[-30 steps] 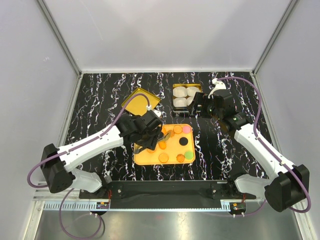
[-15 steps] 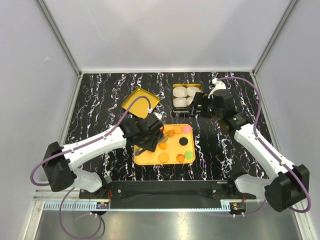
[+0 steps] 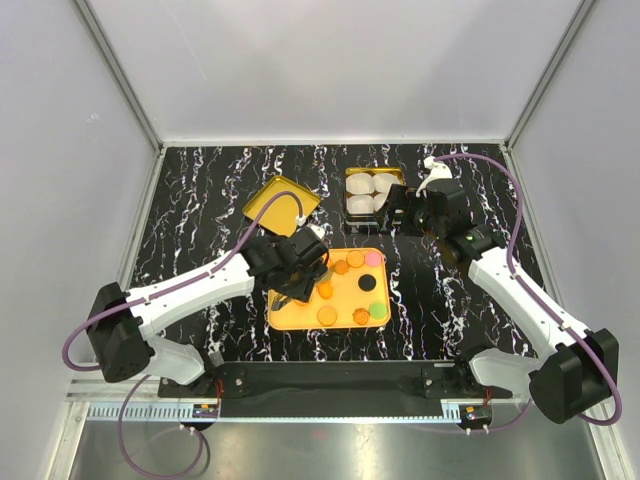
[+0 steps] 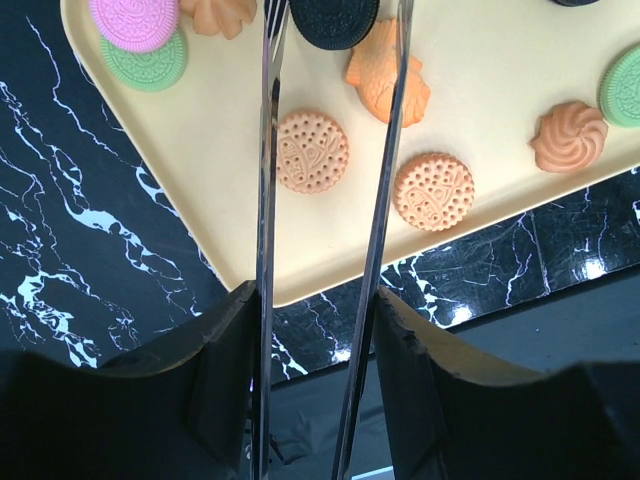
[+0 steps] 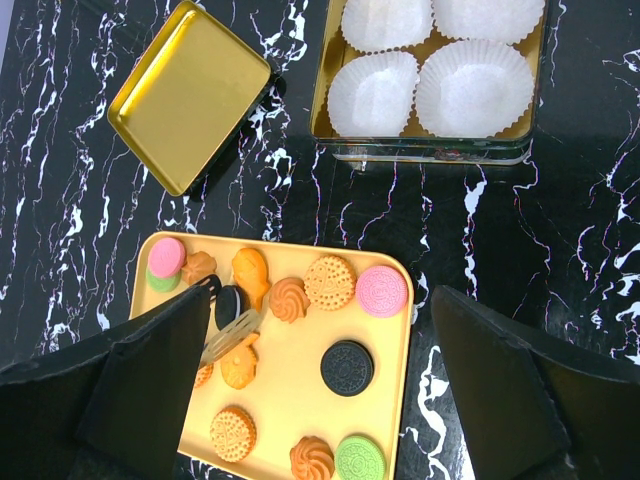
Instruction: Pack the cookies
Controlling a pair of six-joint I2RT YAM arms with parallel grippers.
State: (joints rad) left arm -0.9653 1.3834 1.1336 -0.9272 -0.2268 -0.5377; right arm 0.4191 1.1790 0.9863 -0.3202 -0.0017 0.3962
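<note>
Packing has not begun: all cookies lie on the yellow tray, paper cups in the tin are empty. Left hand hovers released over a black cookie; right hand is released, holding nothing

A lab test cell: plain white walls and aluminium framing enclose the marble-patterned table.

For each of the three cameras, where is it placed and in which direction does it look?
Top external: above and behind the bases, looking down at both arms, the yellow tray and the gold tin.
Left wrist: on the left arm, looking along its tongs at the tray.
Right wrist: high on the right arm, looking down; dark fingers frame it.
All show the cookies.
</note>
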